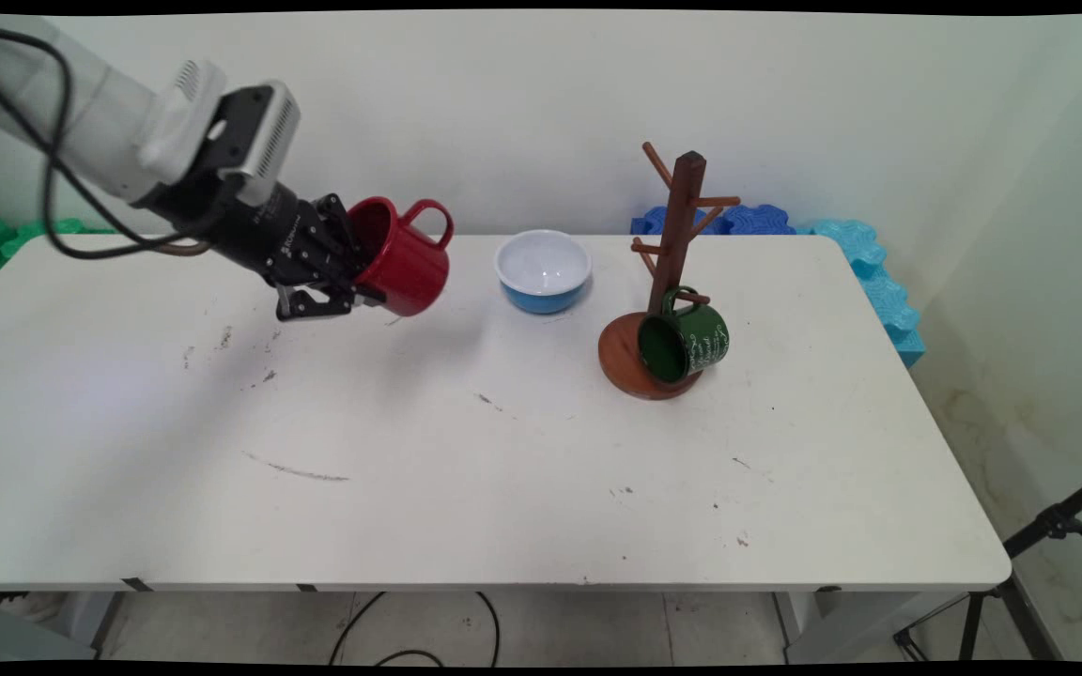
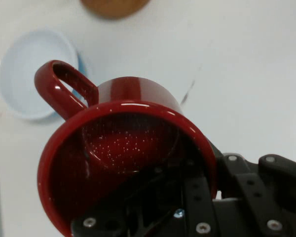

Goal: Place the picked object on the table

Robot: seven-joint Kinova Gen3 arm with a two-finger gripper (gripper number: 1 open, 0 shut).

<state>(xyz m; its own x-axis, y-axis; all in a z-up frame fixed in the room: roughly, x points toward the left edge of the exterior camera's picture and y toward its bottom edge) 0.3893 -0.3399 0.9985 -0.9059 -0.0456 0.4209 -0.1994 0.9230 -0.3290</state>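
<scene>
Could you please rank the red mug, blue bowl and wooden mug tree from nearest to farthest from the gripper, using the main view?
1. Red mug: clamped by its rim in the gripper.
2. Blue bowl: on the table, past the mug.
3. Wooden mug tree: farthest right, green mug hanging on it.

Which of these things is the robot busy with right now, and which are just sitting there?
Busy with:
- red mug, held off the table by the tool, one finger inside its rim

Just sitting:
- blue bowl
- wooden mug tree
- green mug, hanging on it
</scene>
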